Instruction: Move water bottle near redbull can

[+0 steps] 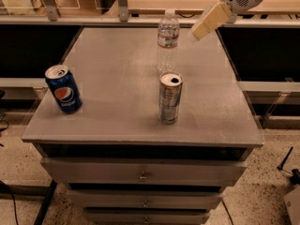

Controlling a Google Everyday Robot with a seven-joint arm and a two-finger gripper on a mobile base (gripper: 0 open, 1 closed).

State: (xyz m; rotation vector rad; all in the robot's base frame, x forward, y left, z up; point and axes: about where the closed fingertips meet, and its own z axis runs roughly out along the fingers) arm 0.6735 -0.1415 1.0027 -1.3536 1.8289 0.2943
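- Worktop: the flat grey top of a drawer cabinet, with all three containers standing upright on it.
- Jaws: mine hang above the far right part of the worktop, to the right of the bottle's cap and clear of it. Whether they are parted or clenched I cannot tell.
- Water bottle: it stands about midway front to back, roughly mid-width, straight behind the redbull can with bare worktop between them. I judge it tall, narrow and tippy, and its thin ribbed plastic will likely give under a hard squeeze. How full it is I cannot tell. I would take hold on the ribbed body below the label, gently.
- Redbull can: it sits toward the front, slim, with its tab opening showing.
- Pepsi can: it is well apart, at the left edge.
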